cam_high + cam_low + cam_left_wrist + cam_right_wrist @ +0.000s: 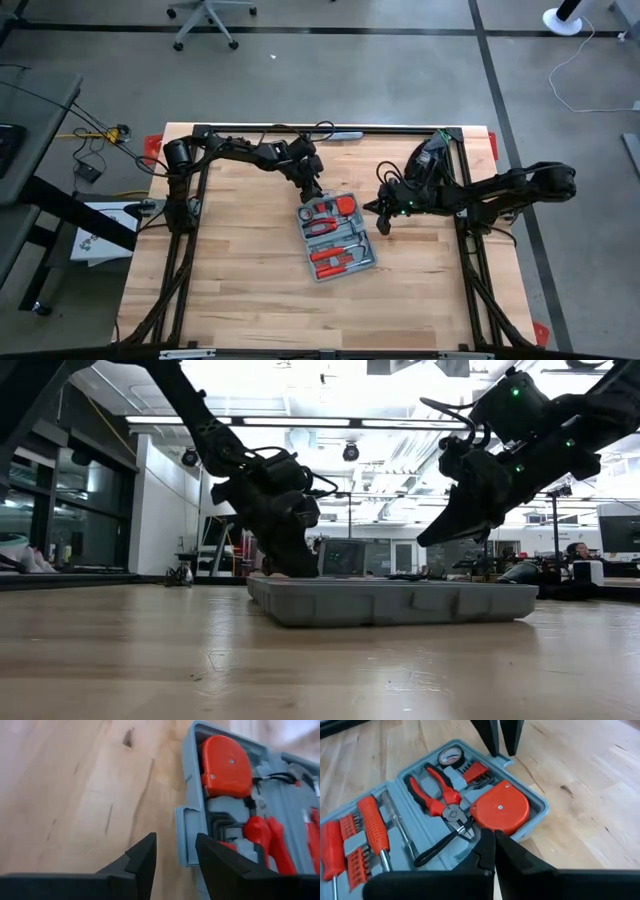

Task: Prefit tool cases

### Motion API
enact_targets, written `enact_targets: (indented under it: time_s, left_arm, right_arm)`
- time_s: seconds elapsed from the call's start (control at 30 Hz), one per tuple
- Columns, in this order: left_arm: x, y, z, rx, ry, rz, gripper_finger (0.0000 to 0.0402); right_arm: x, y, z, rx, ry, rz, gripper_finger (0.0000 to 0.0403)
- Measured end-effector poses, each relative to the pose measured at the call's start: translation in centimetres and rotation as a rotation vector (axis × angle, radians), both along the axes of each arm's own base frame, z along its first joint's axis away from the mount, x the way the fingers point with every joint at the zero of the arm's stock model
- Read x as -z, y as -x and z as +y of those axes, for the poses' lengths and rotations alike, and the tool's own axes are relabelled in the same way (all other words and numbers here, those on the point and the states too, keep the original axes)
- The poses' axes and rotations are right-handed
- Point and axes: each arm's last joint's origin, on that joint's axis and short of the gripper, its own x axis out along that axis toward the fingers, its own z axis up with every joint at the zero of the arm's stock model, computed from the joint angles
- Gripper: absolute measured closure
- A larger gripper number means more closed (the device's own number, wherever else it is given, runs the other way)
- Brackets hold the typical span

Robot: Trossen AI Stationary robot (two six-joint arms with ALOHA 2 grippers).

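The blue-grey tool case (337, 236) lies open and flat on the wooden table, its moulded inside holding red-handled tools, pliers and a red tape measure (500, 812). My left gripper (313, 193) is open and points down at the case's far-left corner. In the left wrist view its fingers (142, 855) stand on either side of the case's rim (186, 835). My right gripper (381, 222) is shut and hovers just right of the case. The low view shows the right gripper (425, 543) raised above the case (400, 603). My left gripper comes from above at the rim of the case's far-left corner (186, 835), one finger outside over the table and one over the tray. I cannot tell whether either finger touches the rim. The case lies flat on the table.
A slim grey-blue bar (335, 135) lies along the table's far edge. Black frame rails (185, 260) run down both sides of the table. Bare wood (300, 310) spreads on the near side of the case. A person sits far off in the room (575, 552).
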Motion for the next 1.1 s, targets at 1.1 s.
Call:
enact_targets:
  time_s: [1.1]
  left_arm:
    - [-0.22, -0.16, -0.67, 0.077, 0.143, -0.051, 0.0384]
  right_arm:
    - [0.2, 0.14, -0.02, 0.008, 0.004, 0.026, 0.0403]
